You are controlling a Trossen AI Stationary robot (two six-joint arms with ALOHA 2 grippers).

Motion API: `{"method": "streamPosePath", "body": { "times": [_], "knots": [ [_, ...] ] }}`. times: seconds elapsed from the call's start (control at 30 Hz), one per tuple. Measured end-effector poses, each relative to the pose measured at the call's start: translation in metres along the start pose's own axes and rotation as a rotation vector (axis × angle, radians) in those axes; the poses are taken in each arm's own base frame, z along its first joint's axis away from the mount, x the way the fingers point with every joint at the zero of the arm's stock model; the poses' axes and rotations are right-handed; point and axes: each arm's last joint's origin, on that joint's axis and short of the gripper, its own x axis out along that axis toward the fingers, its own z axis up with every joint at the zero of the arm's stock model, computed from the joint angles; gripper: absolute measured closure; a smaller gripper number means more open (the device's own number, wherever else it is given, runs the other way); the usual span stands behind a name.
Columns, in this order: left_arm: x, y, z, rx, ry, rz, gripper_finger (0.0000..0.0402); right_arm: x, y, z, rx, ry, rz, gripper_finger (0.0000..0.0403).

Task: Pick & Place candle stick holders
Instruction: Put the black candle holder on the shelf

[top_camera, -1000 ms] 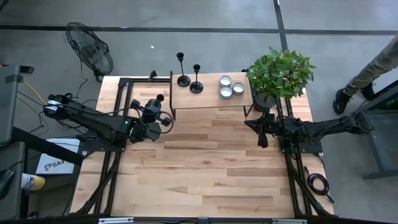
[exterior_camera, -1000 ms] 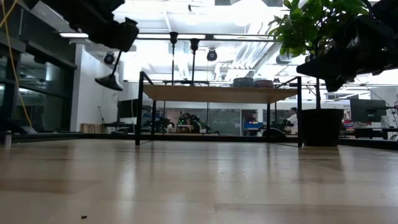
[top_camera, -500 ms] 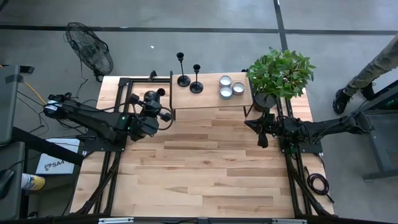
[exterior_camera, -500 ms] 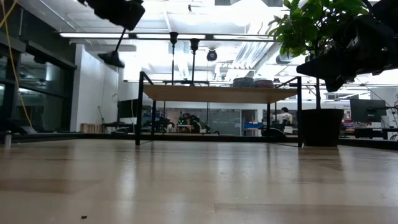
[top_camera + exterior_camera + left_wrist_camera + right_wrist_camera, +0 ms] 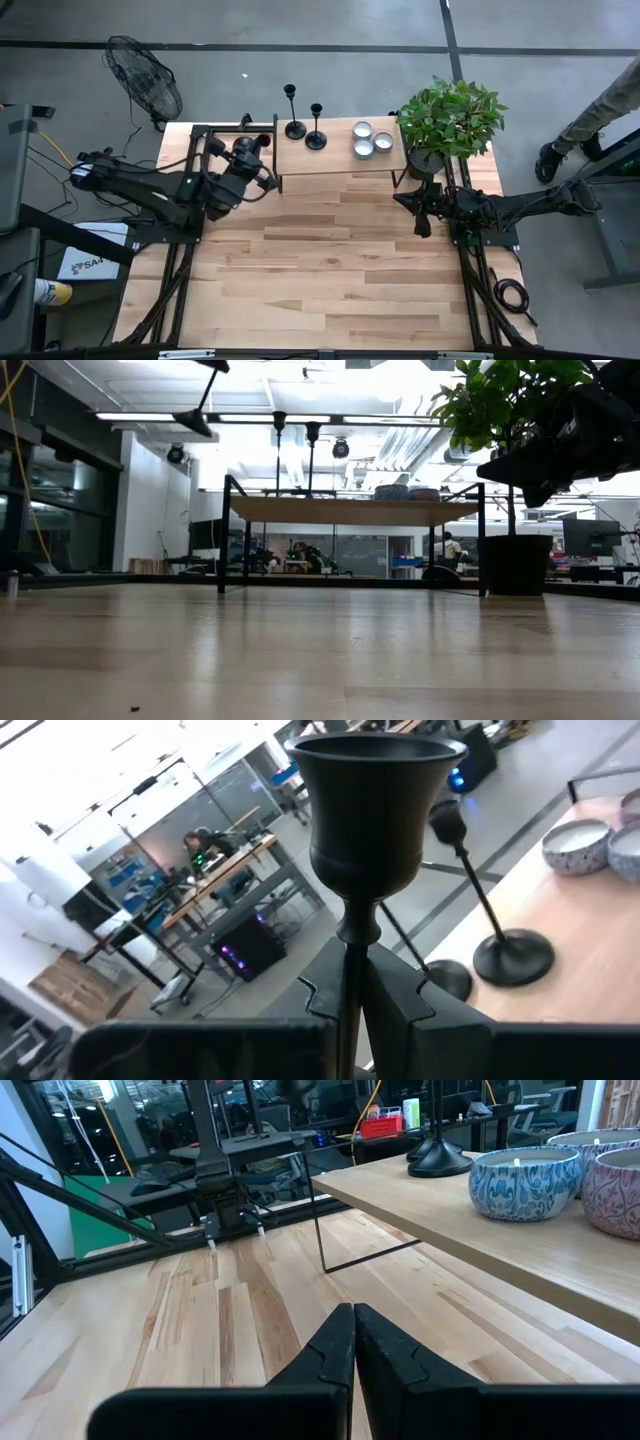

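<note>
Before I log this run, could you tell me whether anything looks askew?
Only the holder clamped in the left end effector: it hangs tilted in the air, left of the shelf. The two holders on the shelf stand upright.

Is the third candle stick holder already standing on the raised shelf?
No, the left end effector holds it by the stem, off the shelf.

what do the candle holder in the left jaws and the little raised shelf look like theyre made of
Candle holder: probably metal with a matte black finish, going by its thin stem, crisp cup rim and soft sheen. Raised shelf: light wood top with visible grain, on thin black frame legs, likely metal.
</note>
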Motion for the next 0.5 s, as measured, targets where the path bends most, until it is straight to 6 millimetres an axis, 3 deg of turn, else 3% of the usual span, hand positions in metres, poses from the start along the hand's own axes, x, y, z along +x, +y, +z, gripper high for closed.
{"method": "streamPosePath", "body": {
  "times": [0.27, 0.5],
  "knots": [
    [0.026, 0.018, 0.022, 0.004, -0.032, -0.147, 0.0385, 0.000, 0.000, 0.000, 0.000, -0.001, 0.000, 0.0398],
    [0.055, 0.029, 0.027, -0.060, -0.104, -0.368, 0.0385, 0.000, 0.000, 0.000, 0.000, -0.001, 0.000, 0.0398]
  ]
}}
